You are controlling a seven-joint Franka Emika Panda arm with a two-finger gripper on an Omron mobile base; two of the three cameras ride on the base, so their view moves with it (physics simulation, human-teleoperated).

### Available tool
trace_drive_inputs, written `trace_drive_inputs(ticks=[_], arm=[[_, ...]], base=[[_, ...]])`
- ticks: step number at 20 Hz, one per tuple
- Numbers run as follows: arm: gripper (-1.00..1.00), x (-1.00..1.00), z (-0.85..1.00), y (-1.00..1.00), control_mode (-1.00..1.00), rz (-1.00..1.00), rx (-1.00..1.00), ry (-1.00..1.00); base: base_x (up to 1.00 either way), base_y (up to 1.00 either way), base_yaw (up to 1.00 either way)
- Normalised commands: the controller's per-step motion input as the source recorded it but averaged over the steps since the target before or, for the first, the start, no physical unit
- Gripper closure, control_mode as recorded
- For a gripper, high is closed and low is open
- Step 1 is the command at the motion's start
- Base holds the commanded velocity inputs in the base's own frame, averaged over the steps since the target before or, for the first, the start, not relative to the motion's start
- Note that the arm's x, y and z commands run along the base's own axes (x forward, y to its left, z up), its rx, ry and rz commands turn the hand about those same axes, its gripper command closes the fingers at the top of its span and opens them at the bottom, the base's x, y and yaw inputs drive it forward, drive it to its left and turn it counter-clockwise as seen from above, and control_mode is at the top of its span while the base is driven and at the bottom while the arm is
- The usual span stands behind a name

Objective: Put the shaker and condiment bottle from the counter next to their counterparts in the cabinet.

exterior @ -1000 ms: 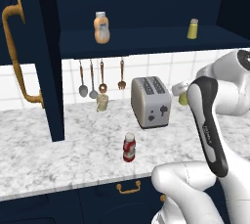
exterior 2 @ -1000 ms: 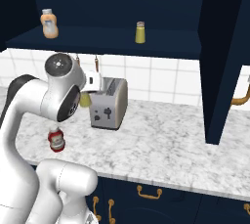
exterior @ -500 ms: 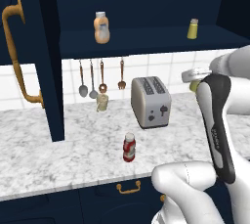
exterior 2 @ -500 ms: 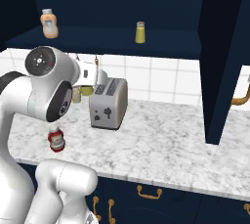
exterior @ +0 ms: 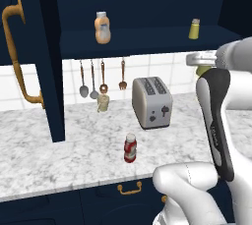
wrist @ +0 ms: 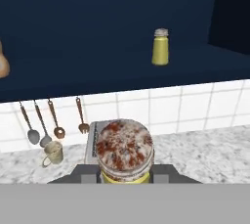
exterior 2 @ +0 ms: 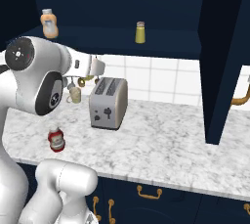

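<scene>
The counter (exterior: 59,155) is a white-and-grey marbled worktop. A toaster (exterior: 152,102) stands on it near the tiled back wall. The condiment bottle (exterior: 130,148) stands upright in front of the toaster, near the counter's front edge. A small mug (exterior: 103,103) stands left of the toaster. Above the toaster, the cabinet shelf (exterior: 147,37) carries a peach-orange bottle (exterior: 102,28) and, well apart from it, a yellow shaker (exterior: 194,29).

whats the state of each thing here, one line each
gripper: shut on the shaker
shaker: held tilted, off the counter
twin shaker: upright on the cabinet shelf
red bottle: upright on the counter
orange bottle: upright on the shelf
cabinet door: open
toaster: slots empty
mug: upright by the wall
</scene>
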Motion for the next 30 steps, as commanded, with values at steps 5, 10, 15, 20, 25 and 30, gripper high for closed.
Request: trace_drive_inputs(ticks=[5, 10, 15, 20, 25, 30], arm=[[1.00, 0.00, 0.44, -0.14, -1.00, -0.10, 0.11, -0.06], [1.00, 0.00, 0.38, -0.11, -1.00, -0.09, 0.08, -0.04], [1.00, 0.00, 0.15, -0.10, -1.00, -0.01, 0.06, -0.04], [1.00, 0.31, 0.00, -0.16, -1.00, 0.00, 0.00, 0.00], [1.00, 0.37, 0.00, -0.18, -1.00, 0.00, 0.00, 0.00], [1.00, 0.41, 0.00, -0.15, -1.00, 0.00, 0.00, 0.00]], base=[[0.00, 0.00, 0.00], [0.00, 0.00, 0.00], [0.00, 0.00, 0.00], [0.00, 0.00, 0.00], [0.00, 0.00, 0.00], [0.00, 0.00, 0.00]])
